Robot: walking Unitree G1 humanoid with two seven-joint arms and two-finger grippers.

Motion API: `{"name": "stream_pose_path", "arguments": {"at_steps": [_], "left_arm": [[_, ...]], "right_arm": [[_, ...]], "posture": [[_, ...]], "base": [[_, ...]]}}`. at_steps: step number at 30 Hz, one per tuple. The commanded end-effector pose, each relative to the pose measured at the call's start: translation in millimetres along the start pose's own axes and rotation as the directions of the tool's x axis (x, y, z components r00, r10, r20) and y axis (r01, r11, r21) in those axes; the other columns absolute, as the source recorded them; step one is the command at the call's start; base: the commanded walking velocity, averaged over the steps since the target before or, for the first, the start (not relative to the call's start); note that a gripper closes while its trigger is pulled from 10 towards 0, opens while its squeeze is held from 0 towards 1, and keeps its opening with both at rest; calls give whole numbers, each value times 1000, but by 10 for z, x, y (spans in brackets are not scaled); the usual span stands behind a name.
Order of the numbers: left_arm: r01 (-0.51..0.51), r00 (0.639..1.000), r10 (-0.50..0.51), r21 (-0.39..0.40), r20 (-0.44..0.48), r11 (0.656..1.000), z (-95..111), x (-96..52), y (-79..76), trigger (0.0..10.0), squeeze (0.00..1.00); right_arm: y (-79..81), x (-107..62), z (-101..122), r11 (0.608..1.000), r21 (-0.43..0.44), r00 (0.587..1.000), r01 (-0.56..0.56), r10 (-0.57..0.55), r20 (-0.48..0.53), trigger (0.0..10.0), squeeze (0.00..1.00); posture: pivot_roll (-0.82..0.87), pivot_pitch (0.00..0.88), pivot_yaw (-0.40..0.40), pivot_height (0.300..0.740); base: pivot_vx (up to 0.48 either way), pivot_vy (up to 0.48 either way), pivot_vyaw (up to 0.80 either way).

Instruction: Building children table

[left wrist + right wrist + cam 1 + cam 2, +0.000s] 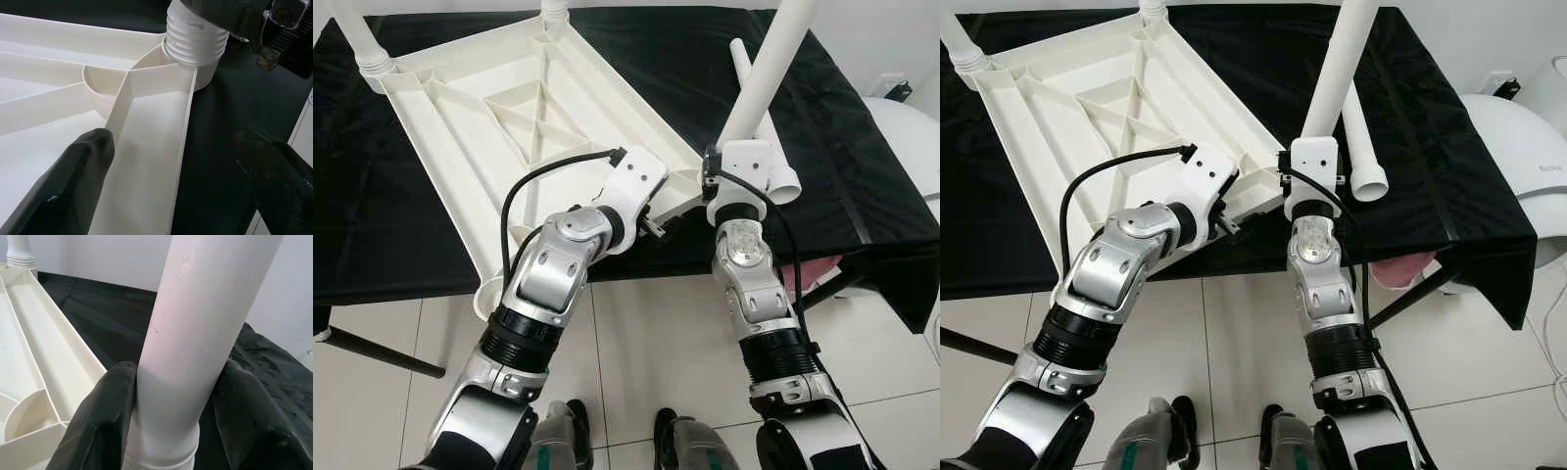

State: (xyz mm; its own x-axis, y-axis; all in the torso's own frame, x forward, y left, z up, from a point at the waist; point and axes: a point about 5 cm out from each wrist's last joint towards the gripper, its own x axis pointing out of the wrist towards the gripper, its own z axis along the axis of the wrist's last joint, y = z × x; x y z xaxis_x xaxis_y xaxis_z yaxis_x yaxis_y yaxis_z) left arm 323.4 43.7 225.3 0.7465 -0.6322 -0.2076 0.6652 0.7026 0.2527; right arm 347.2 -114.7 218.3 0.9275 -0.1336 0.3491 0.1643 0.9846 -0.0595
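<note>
Nearest the robot, the left end effector (pixel 171 181) sits at the near corner of the upturned white tabletop (pixel 499 108), its two black fingers (pixel 73 181) spread apart, one inside the ribbed tray and one outside the rim wall; it appears to straddle that edge, most likely to steady the piece while a leg goes in, though whether it presses on the plastic cannot be told. Just beside it, the right end effector (pixel 171 416) is clenched around a white leg tube (pixel 205 323), a finger on each side, holding it nearly upright with its threaded end at the mouth of the near corner socket (pixel 195 44). That grip suits twisting or pushing the leg home, and I judge this step to be under way rather than finished. The tabletop lies underside up on the black-draped table (pixel 391 235), partly overhanging the near edge, so the sockets face upward. Its ribbed compartments hold nothing. A spare leg (pixel 1361 147) lies loose on the cloth beyond the right end effector. Farther off, two legs (pixel 357 34) stand in the far corner sockets.
</note>
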Motion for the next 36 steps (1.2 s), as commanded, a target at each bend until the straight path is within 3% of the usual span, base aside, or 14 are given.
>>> {"name": "stream_pose_path", "arguments": {"at_steps": [1,17,24,36], "left_arm": [[-65,998,65,12,-1,998,13,11,23,10000,0],[-66,998,66,14,2,998,30,2,33,10000,0],[-67,998,67,18,4,998,41,-8,39,10000,0],[-64,998,64,21,4,998,37,-5,28,10000,0]], "right_arm": [[-54,-27,-86,1000,-10,1000,11,-11,-22,10000,0],[-141,84,-234,1000,19,998,-3,4,-57,10000,0],[-46,100,-263,994,81,994,-69,75,-78,10000,0],[109,18,-252,979,97,982,-177,183,-54,10000,0]], "posture": [[-66,212,-13,740],[-59,216,-9,740],[-56,216,-8,740],[-57,209,-13,740]], "base": [[0,0,0],[0,0,0],[0,0,0],[0,0,0]]}}
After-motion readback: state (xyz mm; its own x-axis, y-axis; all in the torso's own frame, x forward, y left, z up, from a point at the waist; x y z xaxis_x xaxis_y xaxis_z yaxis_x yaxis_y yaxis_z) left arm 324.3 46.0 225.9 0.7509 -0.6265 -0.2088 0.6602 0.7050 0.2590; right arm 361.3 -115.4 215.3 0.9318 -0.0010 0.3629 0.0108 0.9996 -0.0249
